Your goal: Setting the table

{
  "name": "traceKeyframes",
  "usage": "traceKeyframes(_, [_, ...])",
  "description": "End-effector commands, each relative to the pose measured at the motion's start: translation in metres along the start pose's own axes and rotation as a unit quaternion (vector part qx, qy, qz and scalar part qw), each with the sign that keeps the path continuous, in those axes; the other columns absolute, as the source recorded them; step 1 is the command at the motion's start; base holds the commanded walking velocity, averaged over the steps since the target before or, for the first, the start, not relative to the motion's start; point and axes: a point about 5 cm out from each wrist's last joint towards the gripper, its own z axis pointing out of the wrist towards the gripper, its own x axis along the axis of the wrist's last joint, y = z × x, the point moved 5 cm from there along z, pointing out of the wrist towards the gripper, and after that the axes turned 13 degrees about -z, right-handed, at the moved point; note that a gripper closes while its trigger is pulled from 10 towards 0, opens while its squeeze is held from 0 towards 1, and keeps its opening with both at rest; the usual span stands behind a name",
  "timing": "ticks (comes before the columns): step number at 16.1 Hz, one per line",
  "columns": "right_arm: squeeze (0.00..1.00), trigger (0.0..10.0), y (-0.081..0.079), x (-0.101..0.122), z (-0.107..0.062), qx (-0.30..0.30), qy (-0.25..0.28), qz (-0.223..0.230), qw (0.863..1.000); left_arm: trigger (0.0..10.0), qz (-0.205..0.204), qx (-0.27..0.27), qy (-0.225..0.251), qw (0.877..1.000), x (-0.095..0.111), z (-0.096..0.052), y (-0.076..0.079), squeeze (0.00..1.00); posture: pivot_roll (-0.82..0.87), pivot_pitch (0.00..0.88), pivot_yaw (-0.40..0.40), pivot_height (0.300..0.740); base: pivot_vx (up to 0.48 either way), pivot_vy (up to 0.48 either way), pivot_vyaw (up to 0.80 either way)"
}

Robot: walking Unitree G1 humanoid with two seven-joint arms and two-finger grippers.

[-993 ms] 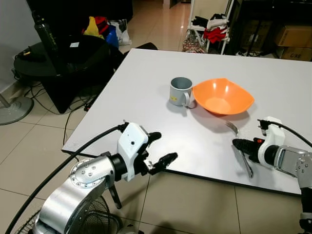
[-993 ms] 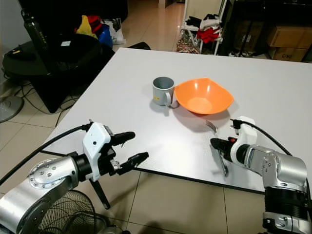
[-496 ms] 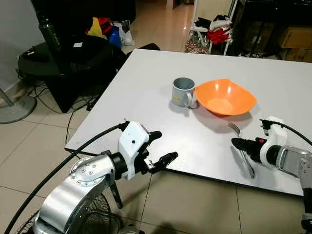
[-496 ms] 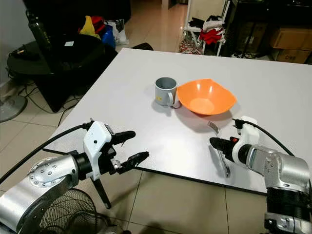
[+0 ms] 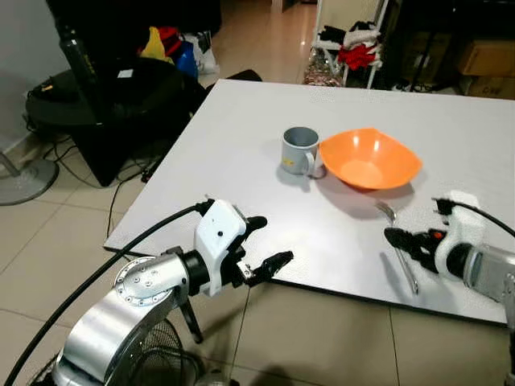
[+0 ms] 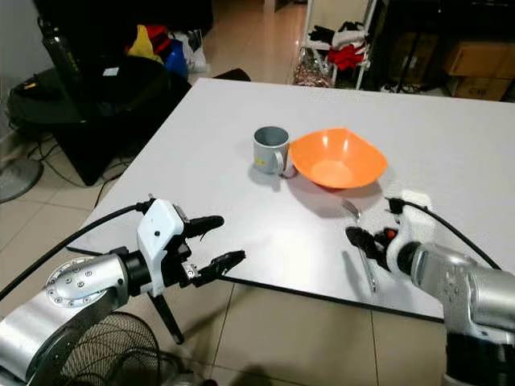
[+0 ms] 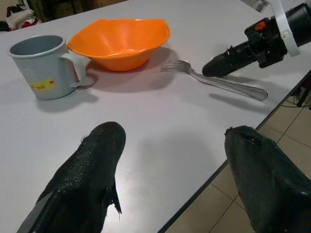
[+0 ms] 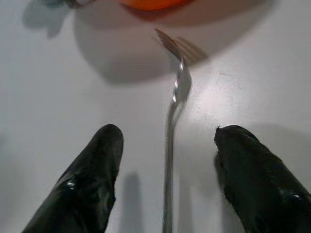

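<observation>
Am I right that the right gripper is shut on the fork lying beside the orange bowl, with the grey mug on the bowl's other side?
Not quite: the right gripper is open, its fingers apart on either side of the fork, as the right wrist view shows. The fork does lie beside the orange bowl, with the grey mug on the other side.

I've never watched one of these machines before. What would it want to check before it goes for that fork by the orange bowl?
1. Right end effector open: ok, its black fingers are spread.
2. Fork between those fingers: ok, the handle runs up the gap in the right wrist view.
3. Fork lying flat on the table: ok.
4. Fork apart from the orange bowl: ok, tines point at it, not touching.
5. Mug out of the way: ok, beside the bowl, on its left.
6. Left end effector away from the fork: ok, open at the table's near edge.
</observation>
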Motion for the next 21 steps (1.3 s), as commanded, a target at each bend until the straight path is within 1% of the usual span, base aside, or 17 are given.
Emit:
traceKeyframes(1, [0.91, 10.0, 0.001, -0.007, -0.001, -0.012, -0.016, -0.002, 1.000, 10.0, 0.006, -0.009, 0.001, 1.000, 0.003, -0.001, 0.002, 0.00, 0.08, 0.000, 0.071, 0.740, 0.000, 0.000, 0.00])
traceKeyframes(2, [0.83, 10.0, 0.003, -0.011, -0.001, -0.016, -0.021, -0.004, 1.000, 10.0, 0.006, -0.010, 0.001, 1.000, 0.003, -0.001, 0.002, 0.00, 0.08, 0.000, 0.071, 0.740, 0.000, 0.000, 0.00])
traceKeyframes(3, [0.46, 10.0, 0.004, -0.014, 0.000, -0.021, -0.027, -0.008, 0.999, 10.0, 0.007, -0.012, 0.001, 1.000, 0.003, -0.001, 0.002, 0.00, 0.07, 0.000, 0.072, 0.740, 0.000, 0.000, 0.00])
traceKeyframes(4, [0.00, 10.0, 0.009, -0.022, 0.000, -0.031, -0.036, -0.002, 0.999, 10.0, 0.008, -0.013, 0.000, 1.000, 0.003, 0.000, 0.001, 0.00, 0.08, 0.000, 0.071, 0.740, 0.000, 0.000, 0.00])
traceKeyframes(6, [0.00, 10.0, 0.013, -0.026, -0.001, -0.042, -0.038, 0.004, 0.998, 10.0, 0.009, -0.013, 0.000, 1.000, 0.003, 0.000, 0.001, 0.00, 0.08, 0.000, 0.071, 0.740, 0.000, 0.000, 0.00])
traceKeyframes(7, [0.00, 10.0, 0.015, -0.023, -0.003, -0.043, -0.023, 0.021, 0.999, 10.0, 0.010, -0.013, -0.001, 1.000, 0.002, -0.001, 0.001, 0.00, 0.08, 0.000, 0.071, 0.740, 0.000, 0.000, 0.00])
traceKeyframes(8, [0.00, 10.0, 0.015, -0.021, -0.004, -0.042, -0.017, 0.028, 0.999, 10.0, 0.010, -0.013, -0.001, 1.000, 0.002, -0.001, 0.001, 0.00, 0.08, 0.000, 0.070, 0.740, 0.000, 0.000, 0.00])
traceKeyframes(9, [0.00, 10.0, 0.015, -0.017, -0.006, -0.038, 0.006, 0.053, 0.998, 10.0, 0.011, -0.013, -0.001, 1.000, 0.002, -0.001, 0.001, 0.00, 0.08, 0.000, 0.072, 0.740, 0.000, 0.000, 0.00])
traceKeyframes(11, [0.00, 10.0, 0.014, -0.017, -0.007, -0.036, 0.013, 0.066, 0.997, 10.0, 0.014, -0.014, -0.003, 1.000, 0.002, -0.002, 0.001, 0.00, 0.08, 0.000, 0.075, 0.740, 0.000, 0.000, 0.00])
traceKeyframes(13, [0.00, 10.0, 0.009, -0.020, -0.008, -0.026, 0.016, 0.068, 0.997, 10.0, 0.017, -0.016, -0.004, 1.000, 0.002, -0.002, 0.000, 0.00, 0.08, 0.000, 0.082, 0.740, 0.000, 0.000, 0.00])
traceKeyframes(14, [0.00, 6.0, 0.006, -0.020, -0.007, -0.023, 0.018, 0.068, 0.997, 10.0, 0.018, -0.016, -0.005, 1.000, 0.002, -0.002, 0.000, 0.00, 0.07, 0.000, 0.085, 0.740, 0.000, 0.000, 0.00])
traceKeyframes(15, [0.00, 0.0, 0.003, -0.019, -0.007, -0.018, 0.020, 0.066, 0.997, 10.0, 0.019, -0.017, -0.005, 1.000, 0.002, -0.001, 0.000, 0.00, 0.07, 0.000, 0.086, 0.740, 0.000, 0.000, 0.00])
traceKeyframes(16, [0.00, 0.0, 0.002, -0.018, -0.006, -0.015, 0.022, 0.066, 0.998, 10.0, 0.020, -0.017, -0.006, 1.000, 0.002, -0.001, 0.000, 0.00, 0.08, 0.000, 0.087, 0.740, 0.000, 0.000, 0.00])
traceKeyframes(17, [0.00, 0.0, -0.003, -0.014, -0.005, -0.003, 0.030, 0.070, 0.997, 10.0, 0.023, -0.016, -0.007, 1.000, 0.003, -0.001, -0.001, 0.00, 0.08, 0.000, 0.088, 0.740, 0.000, 0.000, 0.00])
traceKeyframes(21, [0.00, 0.0, -0.009, -0.012, -0.001, 0.011, 0.034, 0.077, 0.996, 10.0, 0.028, -0.012, -0.009, 0.999, 0.004, -0.002, -0.003, 0.00, 0.09, 0.000, 0.090, 0.740, 0.000, 0.000, 0.00])
